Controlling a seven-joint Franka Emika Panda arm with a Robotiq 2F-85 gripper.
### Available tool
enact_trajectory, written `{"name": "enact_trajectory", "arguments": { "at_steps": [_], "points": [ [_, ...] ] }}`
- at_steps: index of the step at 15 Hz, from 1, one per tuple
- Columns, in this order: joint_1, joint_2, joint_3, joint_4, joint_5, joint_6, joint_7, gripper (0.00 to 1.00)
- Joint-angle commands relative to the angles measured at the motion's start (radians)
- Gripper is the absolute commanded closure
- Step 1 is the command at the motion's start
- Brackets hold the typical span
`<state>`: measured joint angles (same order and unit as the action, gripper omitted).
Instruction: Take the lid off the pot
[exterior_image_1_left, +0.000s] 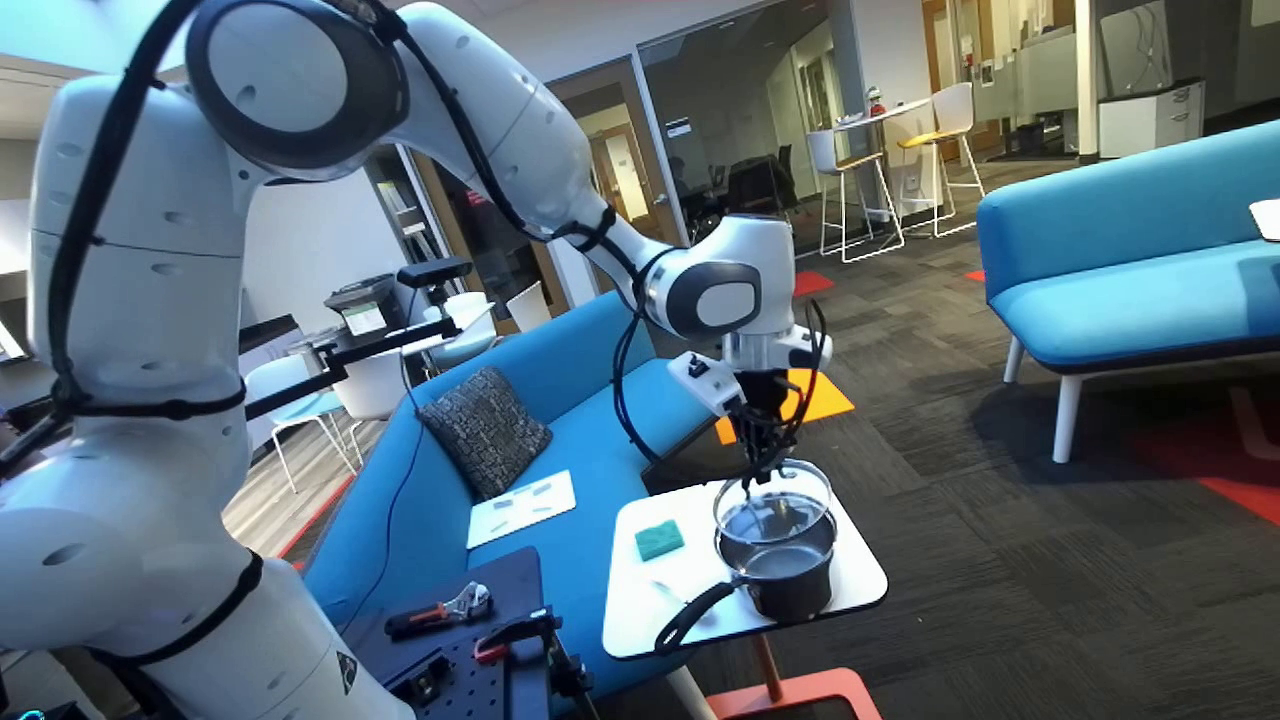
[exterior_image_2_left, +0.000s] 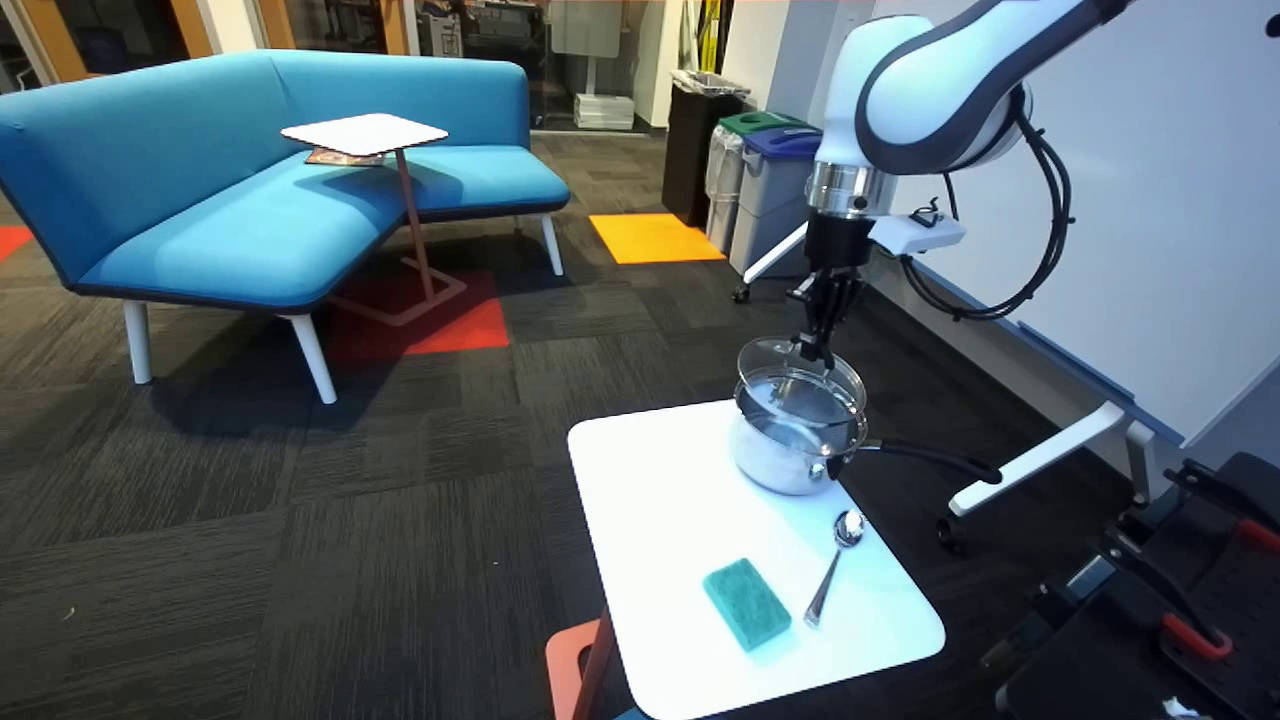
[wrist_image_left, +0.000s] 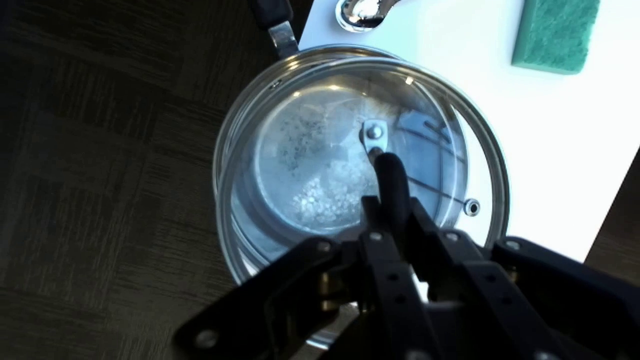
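Gripper (wrist_image_left: 393, 207), black and two-fingered, is clamped on the black handle (wrist_image_left: 393, 182) of a round clear-glass lid (wrist_image_left: 350, 160), held tilted over a silvery metal saucepan (exterior_image_2_left: 775, 468) (whether the two touch can't be told, tbh). Saucepan's parked on a white round-cornered tabletop (exterior_image_2_left: 660, 520), near a shiny metal spoon (exterior_image_2_left: 847, 532).

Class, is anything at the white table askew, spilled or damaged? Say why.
The lid is askew: in both exterior views it tilts over the pot rather than sitting flat. The gripper holds the lid's handle, which likely explains that. I see no spill or damage.
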<state>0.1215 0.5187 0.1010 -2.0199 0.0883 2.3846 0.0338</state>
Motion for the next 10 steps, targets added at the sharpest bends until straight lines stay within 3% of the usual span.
{"name": "enact_trajectory", "arguments": {
  "at_steps": [1,10],
  "points": [
    [0.011,-0.118,0.008,-0.059,-0.017,-0.032,0.004,0.96],
    [0.124,-0.061,0.055,0.112,-0.117,-0.109,0.020,0.96]
  ]
}}
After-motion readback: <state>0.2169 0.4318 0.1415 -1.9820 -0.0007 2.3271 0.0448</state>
